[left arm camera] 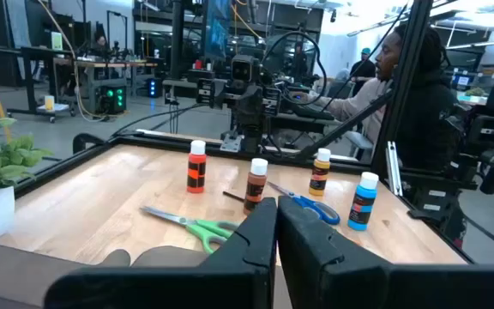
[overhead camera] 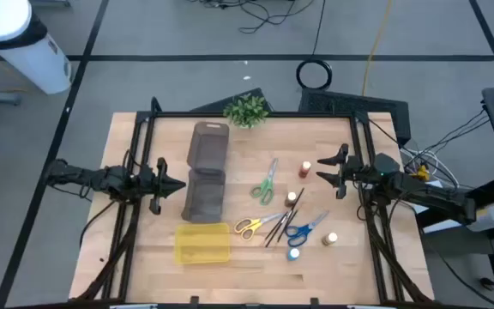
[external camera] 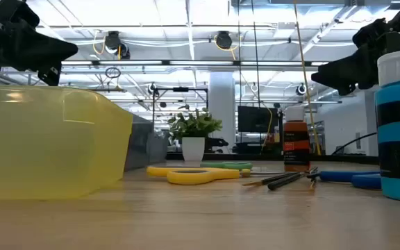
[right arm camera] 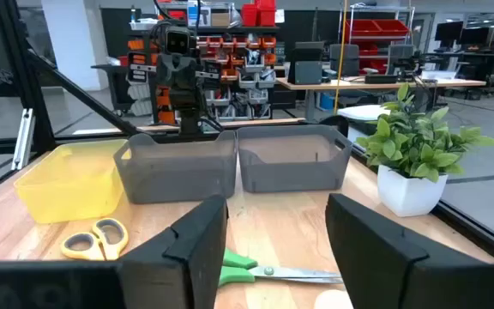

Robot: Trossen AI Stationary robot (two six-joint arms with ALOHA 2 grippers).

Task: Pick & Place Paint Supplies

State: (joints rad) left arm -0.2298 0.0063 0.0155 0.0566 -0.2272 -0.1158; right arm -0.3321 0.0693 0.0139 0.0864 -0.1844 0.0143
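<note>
Left gripper (overhead camera: 181, 185) clenched on nothing, facing the two dark grey plastic bins. Right gripper (overhead camera: 319, 168) part open, empty; red-capped small paint bottle (overhead camera: 304, 170) sits just ahead, green-handled scissors (overhead camera: 266, 184) beyond.

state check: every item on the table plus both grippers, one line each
left gripper: shut, holding nothing, over the table's left side
right gripper: open, holding nothing, over the right side
green scissors: closed, flat
yellow scissors: flat
blue scissors: flat
paint bottles: upright, capped
yellow tray: empty
two grey bins: empty
</note>
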